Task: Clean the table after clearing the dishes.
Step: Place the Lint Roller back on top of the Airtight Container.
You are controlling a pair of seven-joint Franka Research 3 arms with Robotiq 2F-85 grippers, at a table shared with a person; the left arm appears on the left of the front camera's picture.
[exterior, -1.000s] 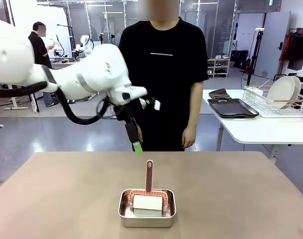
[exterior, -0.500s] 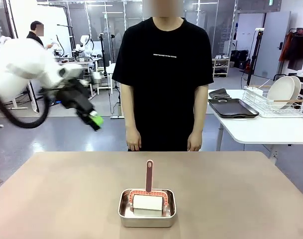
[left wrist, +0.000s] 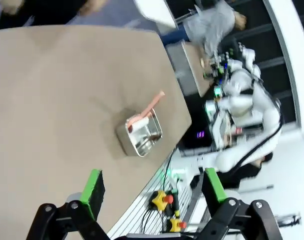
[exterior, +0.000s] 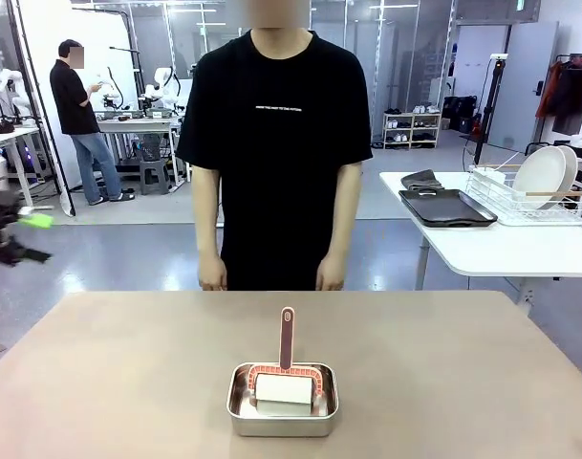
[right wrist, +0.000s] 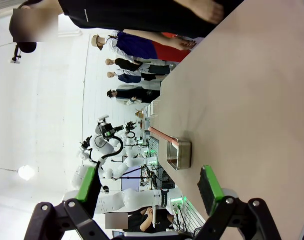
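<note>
The matte tan desk with rounded corners carries a shiny rectangular steel pan. White round plates stand in a wire rack aside. Left tool and right tool gape wide, holding nothing.

Table open; steel pan (near-centre) obstructs.

Black two-finger grippers, left and right, with green pads and bolted linkages.
</note>
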